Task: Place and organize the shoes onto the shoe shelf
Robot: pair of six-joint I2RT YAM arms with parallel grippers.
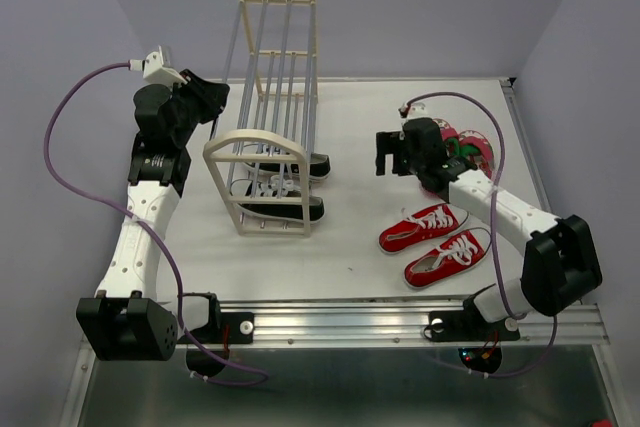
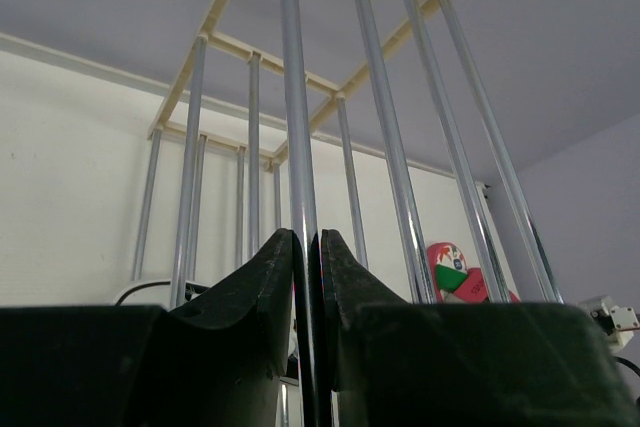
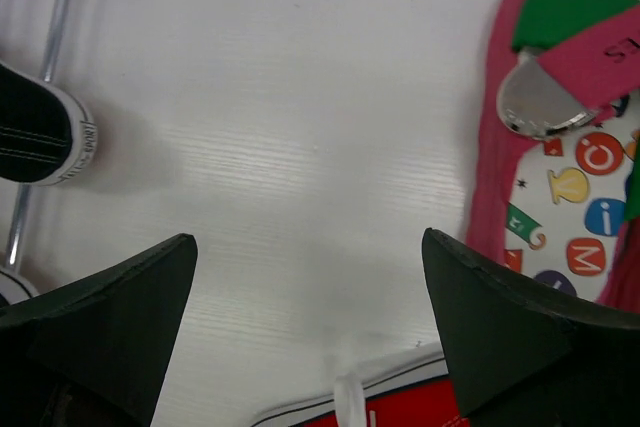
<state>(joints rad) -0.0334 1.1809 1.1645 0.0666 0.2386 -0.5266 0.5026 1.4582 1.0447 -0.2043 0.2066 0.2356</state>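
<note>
The shoe shelf (image 1: 262, 152) stands left of centre, with cream arched ends and silver rods. Two black sneakers (image 1: 292, 171) lie on its lowest tier. My left gripper (image 1: 214, 103) is at the shelf's far left side, shut on one silver rod (image 2: 298, 147), which runs up between the pressed fingers (image 2: 270, 277). Two red sneakers (image 1: 424, 228) lie side by side on the table at the right. The pink flip-flops (image 1: 472, 147) rest behind them. My right gripper (image 1: 385, 159) hangs open over bare table between the shelf and the flip-flops, holding nothing (image 3: 310, 247).
In the right wrist view a flip-flop (image 3: 565, 157) is at the right edge, a black sneaker toe (image 3: 45, 132) at the left, and a red sneaker's rim (image 3: 400, 415) at the bottom. Grey walls close in the white table (image 1: 350, 247).
</note>
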